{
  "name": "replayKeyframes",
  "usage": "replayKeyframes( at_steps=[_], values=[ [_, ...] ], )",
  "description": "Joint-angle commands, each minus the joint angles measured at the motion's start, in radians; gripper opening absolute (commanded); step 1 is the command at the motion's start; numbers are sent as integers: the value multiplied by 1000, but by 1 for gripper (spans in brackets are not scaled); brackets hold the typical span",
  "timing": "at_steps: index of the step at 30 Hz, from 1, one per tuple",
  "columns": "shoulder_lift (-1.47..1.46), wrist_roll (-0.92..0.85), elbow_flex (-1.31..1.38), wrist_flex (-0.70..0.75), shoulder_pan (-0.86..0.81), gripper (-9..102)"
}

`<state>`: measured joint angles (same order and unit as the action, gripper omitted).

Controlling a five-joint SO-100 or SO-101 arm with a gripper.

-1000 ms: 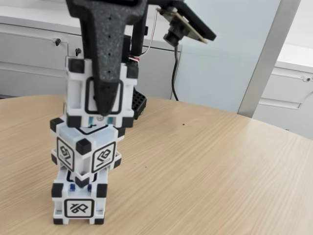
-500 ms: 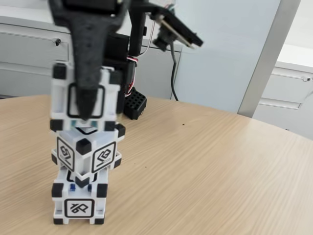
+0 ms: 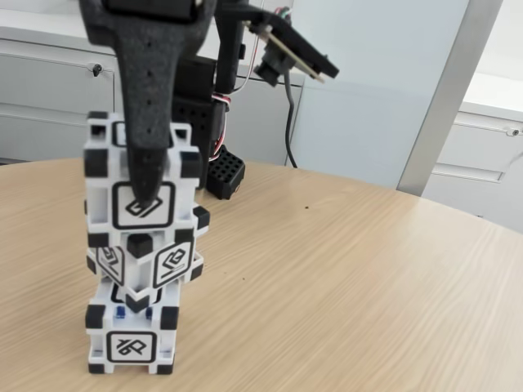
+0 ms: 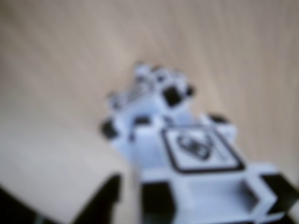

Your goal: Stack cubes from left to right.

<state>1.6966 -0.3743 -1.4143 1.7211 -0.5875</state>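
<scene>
Pale wood-grain tabletop (image 3: 351, 278) runs across the fixed view, grey cabinets behind it. At the left stands a tower of three cubes — the bottom cube (image 3: 131, 339) square on the table, the middle cube (image 3: 151, 265) turned corner-forward, the top cube (image 3: 143, 184) resting on it. The black gripper (image 3: 147, 196) comes down over the top cube's front face; whether it clamps the cube I cannot tell. The wrist view is blurred — the stack (image 4: 187, 154) from above.

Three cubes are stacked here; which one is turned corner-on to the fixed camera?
The middle cube: it shows two glyph faces meeting at a black corner block. The top cube and the bottom cube each face the fixed view squarely.
</scene>
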Motion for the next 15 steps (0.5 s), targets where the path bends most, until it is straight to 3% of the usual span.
replayKeyframes(
  at_steps=[1, 15],
  values=[
    [3, 3, 6, 11, -11, 33],
    [52, 34, 23, 11, 6, 32]
  ],
)
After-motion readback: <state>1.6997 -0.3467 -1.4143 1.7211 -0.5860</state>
